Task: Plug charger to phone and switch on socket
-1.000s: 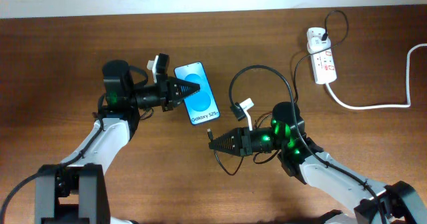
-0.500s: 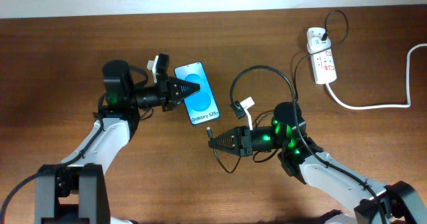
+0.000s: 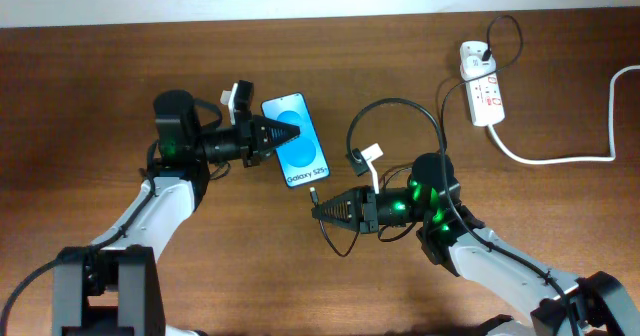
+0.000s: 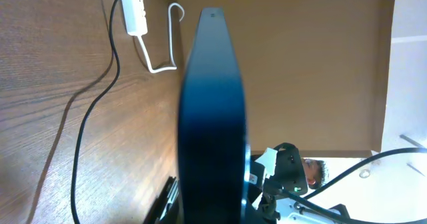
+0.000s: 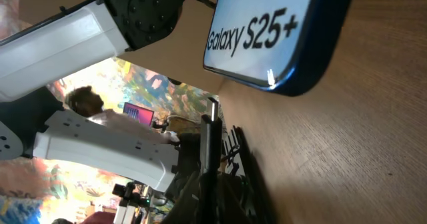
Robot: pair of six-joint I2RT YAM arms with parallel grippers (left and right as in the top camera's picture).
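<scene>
Phone [image 3: 305,156], screen up, sits left of centre over the table [image 3: 100,76]. The left gripper [image 3: 298,134] is clamped on its left edge. The right gripper [image 3: 316,212] pinches the charger [image 3: 400,103] at its tip, just near of the phone's bottom end. Socket [image 3: 481,83] is at far right.
Left wrist: phone [image 4: 212,117] edge-on, socket [image 4: 137,11] beyond.
Right wrist: charger tip [image 5: 211,127] between closed fingers, just short of the phone [image 5: 267,31].

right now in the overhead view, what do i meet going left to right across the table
slim black-framed phone with blue screen → thin black charger cable, looped → small white oblong power strip → thick white cord
</scene>
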